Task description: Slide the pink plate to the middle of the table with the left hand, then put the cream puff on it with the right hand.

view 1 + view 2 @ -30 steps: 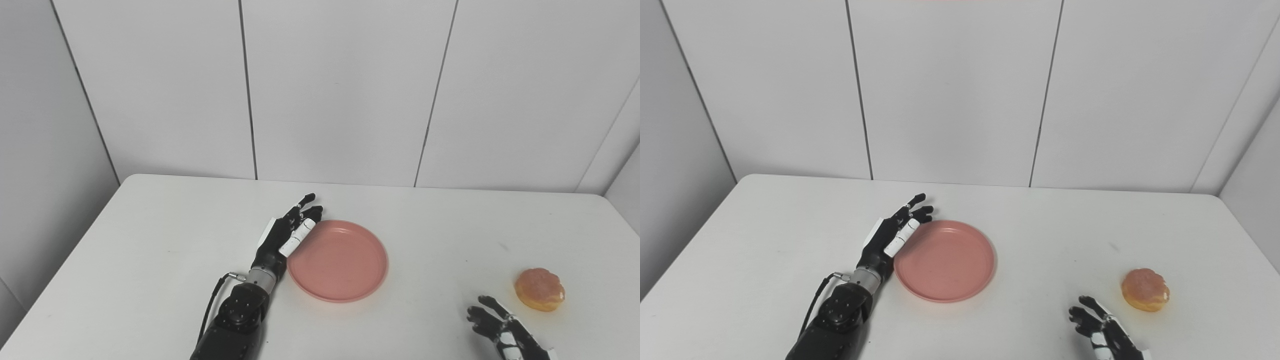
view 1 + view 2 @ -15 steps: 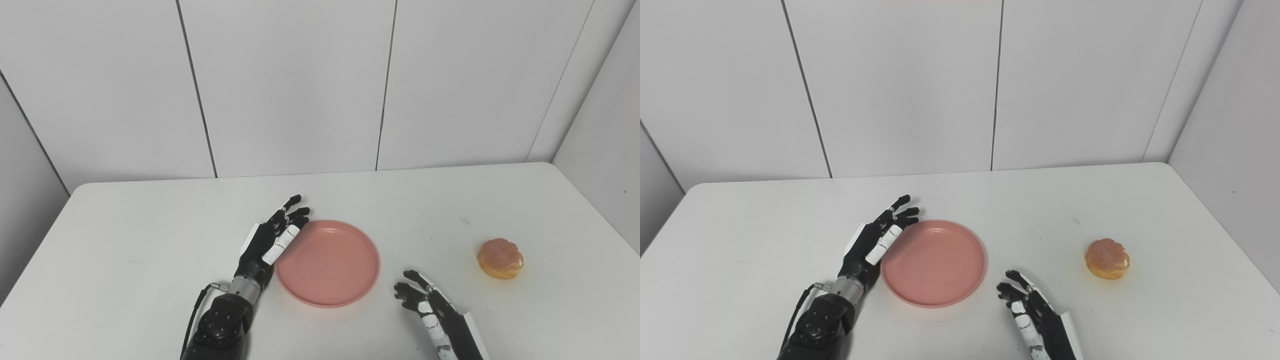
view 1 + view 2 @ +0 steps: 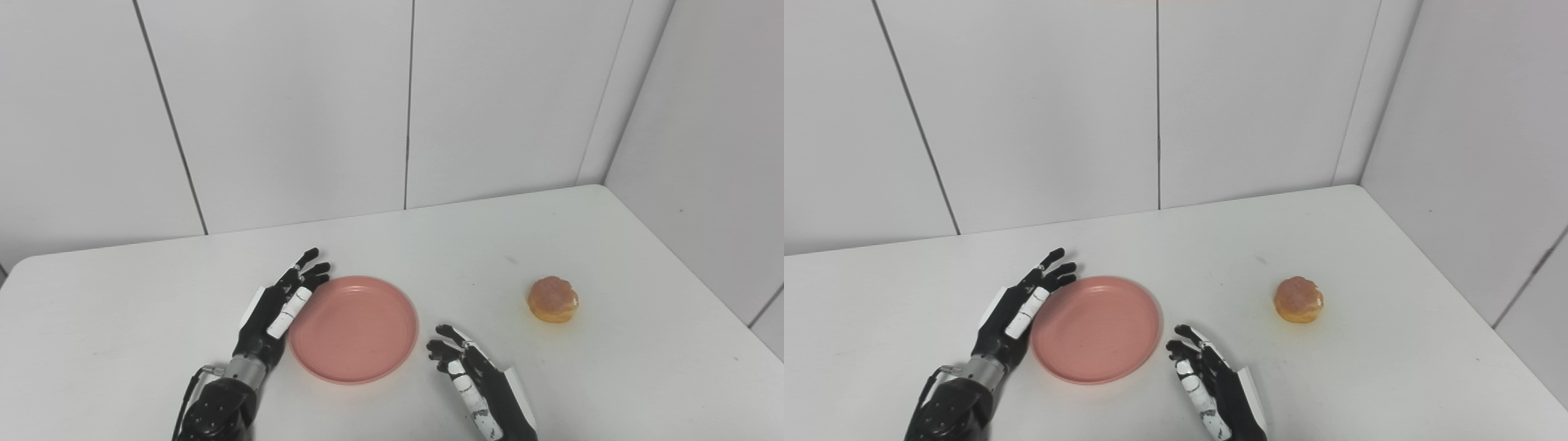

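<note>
The left hand (image 3: pixel 278 304) is lying flat along the far-left edge of the round, shallow pink plastic plate (image 3: pixel 354 328), fingers spread and gripping nothing, the edge of the hand pressed to or just beside the rim — and that looks like a pusher's pose, the side of the hand set against the plate so it can be shoved sideways rather than lifted. The plate is sitting on the white table (image 3: pixel 122 306) directly to the right of that hand, roughly midway across the tabletop as far as these views are showing, so the sliding step is looking close to done or done. On the plate's other side the right hand (image 3: pixel 474 383) is hovering or resting low, fingers loosely curled and apart, empty, with the plate just to its left. The golden-brown round cream puff (image 3: pixel 554 299) is sitting beyond that hand, ahead and off to its right, well apart from the fingers and from the plate; the reach for it is not yet made. Hard to call: whether the left hand is truly touching the rim, and whether the right palm is touching the table. Both forearms are being cut off by the bottom edge.
</note>
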